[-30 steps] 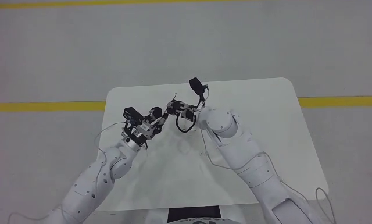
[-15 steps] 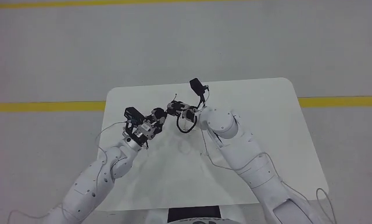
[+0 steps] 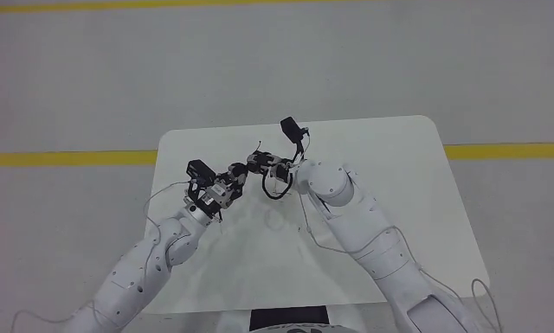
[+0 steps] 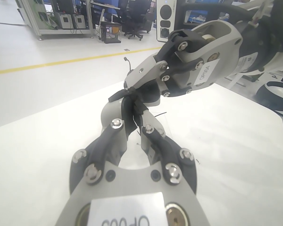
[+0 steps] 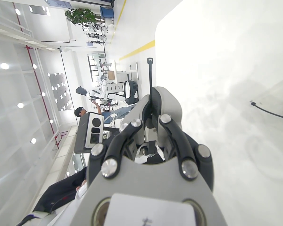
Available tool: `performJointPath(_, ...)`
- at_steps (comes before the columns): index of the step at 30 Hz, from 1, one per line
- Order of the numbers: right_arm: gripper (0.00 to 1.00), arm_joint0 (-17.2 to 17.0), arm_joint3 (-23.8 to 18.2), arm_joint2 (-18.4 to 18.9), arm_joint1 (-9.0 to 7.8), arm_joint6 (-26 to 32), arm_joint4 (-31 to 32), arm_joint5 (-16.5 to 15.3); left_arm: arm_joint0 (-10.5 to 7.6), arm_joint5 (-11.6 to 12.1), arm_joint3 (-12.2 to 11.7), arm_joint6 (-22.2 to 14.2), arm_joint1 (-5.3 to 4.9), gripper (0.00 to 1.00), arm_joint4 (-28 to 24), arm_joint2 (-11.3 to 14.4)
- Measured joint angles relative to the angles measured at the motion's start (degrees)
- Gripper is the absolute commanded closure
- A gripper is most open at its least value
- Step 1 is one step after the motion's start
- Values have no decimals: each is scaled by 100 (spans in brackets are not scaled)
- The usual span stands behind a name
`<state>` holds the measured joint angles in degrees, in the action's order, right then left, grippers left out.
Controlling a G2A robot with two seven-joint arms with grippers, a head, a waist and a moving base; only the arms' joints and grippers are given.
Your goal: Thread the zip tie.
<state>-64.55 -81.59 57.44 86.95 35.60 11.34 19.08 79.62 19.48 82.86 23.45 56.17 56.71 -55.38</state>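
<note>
Zip tie [image 5: 151,78]: judged light, springy, slick; hold near tip. Right tool [image 5: 152,96] pinches strap; left tool [image 4: 132,105] closed.

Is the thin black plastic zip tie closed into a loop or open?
Open: the black zip tie stands straight out of the right gripper, its head free.

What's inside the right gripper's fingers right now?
A black zip tie is clamped in the right gripper, and its head end sticks out past the fingertips. The fingers cover the stretch between the pads and the tail behind them.
</note>
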Motion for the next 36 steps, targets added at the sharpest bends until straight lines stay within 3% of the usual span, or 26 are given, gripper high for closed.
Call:
performJointPath(4,100,5,6,-13,-9,-2,-32,5,-7,0,-10,20,-8,100,-5,16)
performJointPath(5,95,5,8,-15,-11,-4,-44,7,-6,0,-10,26,-10,100,-5,17)
performJointPath(6,27,5,13,-19,-14,-5,-60,11,-3,0,-6,34,-15,100,-5,18)
performJointPath(7,0,6,17,-22,-15,-7,-71,15,1,0,0,40,-19,100,-5,16)
performJointPath(14,0,12,-2,-9,-32,-72,-143,39,69,0,83,55,-69,100,-23,-46)
performJointPath(26,0,-106,-187,361,-148,75,-256,-67,261,-4,336,-35,-227,100,-41,-322)
performJointPath(34,0,-105,-185,357,-147,71,-254,-66,260,-6,325,-39,-227,100,-25,-333)
performJointPath(36,0,-129,-187,391,-152,32,-273,-89,220,0,245,-223,-217,100,-293,-388)
